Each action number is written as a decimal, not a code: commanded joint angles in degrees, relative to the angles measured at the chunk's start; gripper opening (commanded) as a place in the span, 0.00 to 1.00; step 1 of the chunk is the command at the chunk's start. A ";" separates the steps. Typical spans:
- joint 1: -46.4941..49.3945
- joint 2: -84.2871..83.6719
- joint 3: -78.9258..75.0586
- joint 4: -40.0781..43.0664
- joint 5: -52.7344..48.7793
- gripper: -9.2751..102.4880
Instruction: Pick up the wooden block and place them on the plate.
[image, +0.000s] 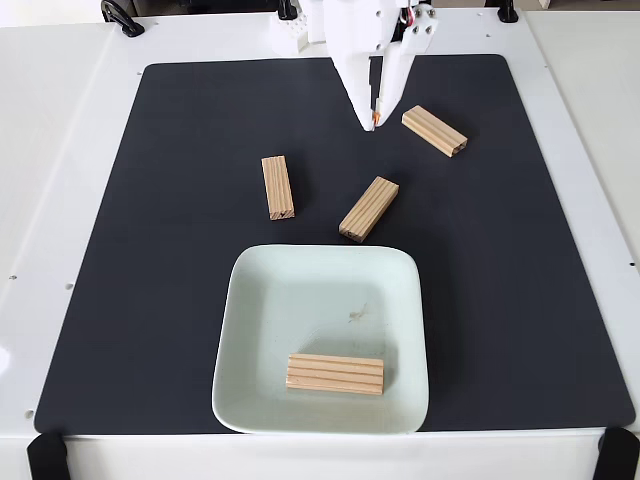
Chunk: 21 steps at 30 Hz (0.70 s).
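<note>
A pale mint-green square plate (250, 310) sits at the front middle of the black mat. One grooved wooden block (335, 374) lies flat inside it near the front rim. Three more wooden blocks lie on the mat: one upright-oriented at the left (278, 187), one slanted just behind the plate (369, 209), one slanted at the back right (434, 131). My white gripper (374, 122) hangs over the back of the mat, its fingers together and empty, a short way left of the back-right block.
The black mat (150, 250) covers most of a white table (60, 150). Black clamps sit at the table's back edge (120, 17) and front corners (45, 455). Bare mat lies to the left and right of the plate.
</note>
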<state>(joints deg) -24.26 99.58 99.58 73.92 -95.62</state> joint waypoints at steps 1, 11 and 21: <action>-1.32 -0.62 -5.45 7.12 -0.70 0.17; -2.64 -0.09 -4.57 14.59 -2.90 0.36; -4.92 0.26 7.12 6.33 -2.20 0.36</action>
<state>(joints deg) -28.56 98.61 105.47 82.62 -98.09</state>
